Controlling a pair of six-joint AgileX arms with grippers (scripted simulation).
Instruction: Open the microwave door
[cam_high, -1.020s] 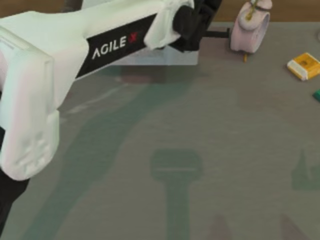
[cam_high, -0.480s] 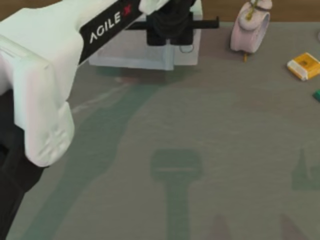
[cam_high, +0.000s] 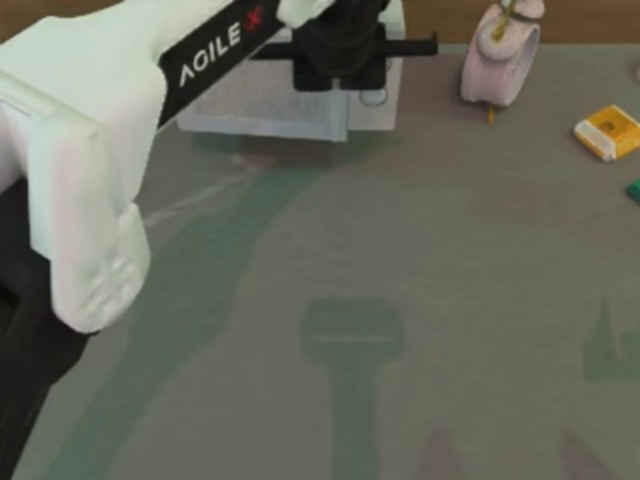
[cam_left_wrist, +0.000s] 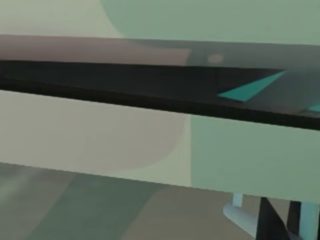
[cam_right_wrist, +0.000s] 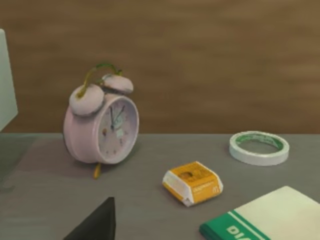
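Left arm stretches across, its pincer (cam_high: 340, 45) over the microwave (cam_high: 270, 105).

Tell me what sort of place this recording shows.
Probably a rendered tabletop test scene, not a real kitchen: a plain grey table before a wood-look wall, holding a microwave, a pink alarm clock, a tape roll and a small yellow box.

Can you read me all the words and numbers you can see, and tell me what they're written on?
"AGILE", then a red mark: on the black strip of the left arm, top view.
"DIA", cut off at the picture's edge: on the green and white book, right wrist view.
Alarm clock: dial numbers too small to read.
Yellow box: small logo, too blurred to read.
Tape roll: print unreadable.
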